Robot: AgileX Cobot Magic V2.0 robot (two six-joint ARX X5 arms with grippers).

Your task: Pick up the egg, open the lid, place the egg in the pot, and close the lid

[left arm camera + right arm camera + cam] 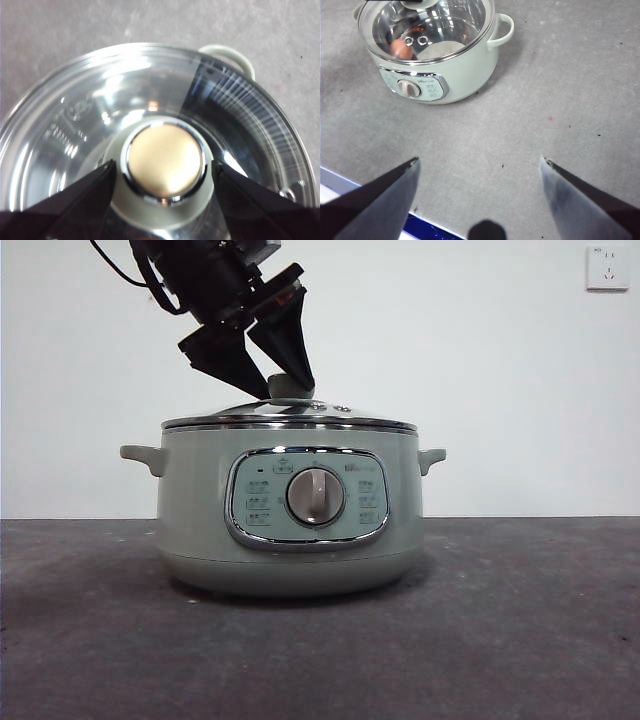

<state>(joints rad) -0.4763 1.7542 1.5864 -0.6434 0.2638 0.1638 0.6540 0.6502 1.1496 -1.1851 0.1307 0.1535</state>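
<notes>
Front view puts the pot [290, 520] in the middle of the frame on the dark grey desk [520, 640], its silver dial [315, 496] and chrome-framed panel facing the camera and a small handle on each side. The lid [290, 422] sits flat on the pot's rim. From the upper left of the frame a black arm slants down, and the left hand [278, 388] has its two pointed jaws around the pale green knob [291, 393] on top of the lid.

Left wrist view looks straight down on that knob [165, 167] in the lower middle of the frame: one dark jaw lies at each side of the knob's base, just beside it, with a thin gap showing, so the hand is open around the knob and not clamped. The glass dome [100, 115] fills most of the frame.

Right wrist view shows the right hand [480, 172] open and empty, jaws wide apart at the bottom corners, well apart from the pot in the upper left. Through the glass the egg [400, 48] lies inside the pot, at its left side. A white wall socket [607, 267] sits at the front view's upper right.
</notes>
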